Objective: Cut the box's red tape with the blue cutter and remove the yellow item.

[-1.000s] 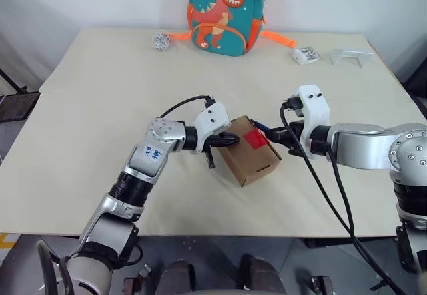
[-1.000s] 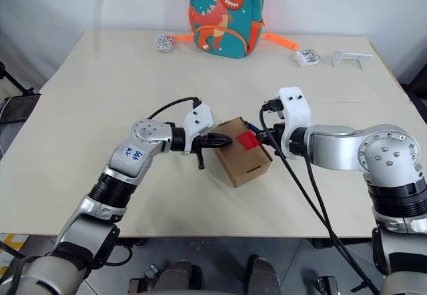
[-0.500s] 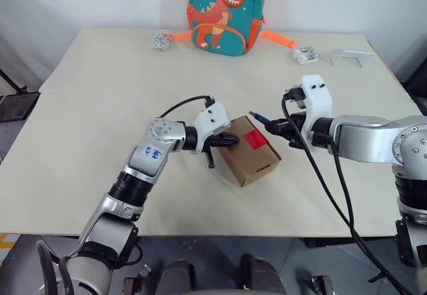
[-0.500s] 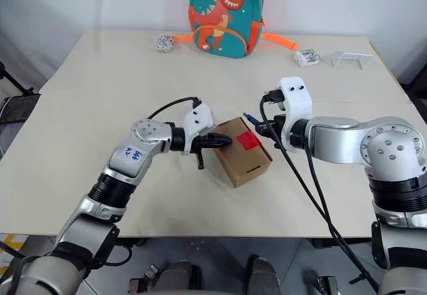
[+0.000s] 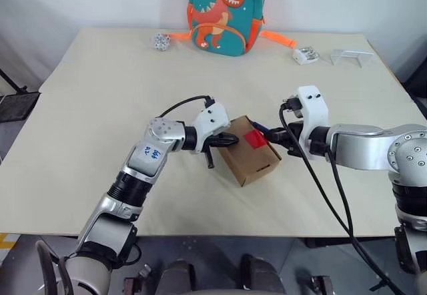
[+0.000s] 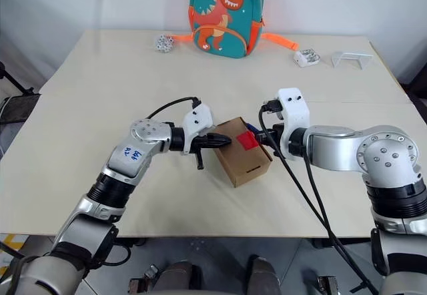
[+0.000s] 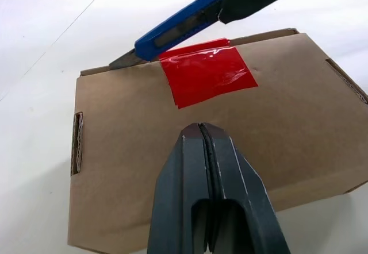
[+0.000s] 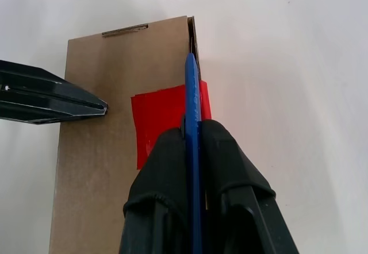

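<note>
Box (image 5: 249, 150) sat mid-tabletop (image 5: 100, 108), flaps closed. Left gripper (image 5: 231, 139), fingers pinched together w/ nothing between, pressed its tips on box top, just beside red tape (image 7: 207, 73), steadying it. Right gripper (image 8: 194, 145) was clamped on blue cutter (image 7: 178, 29); blade lay along box's far-right edge where tape folds over, tip touching or nearly so. Tape looked whole, no slit seen, so cut was judged barely begun. Left: slice tape, open flaps, pull yellow item, presumably inside. Beyond box, at tabletop's far edge, dinosaur backpack (image 5: 227, 13).
</note>
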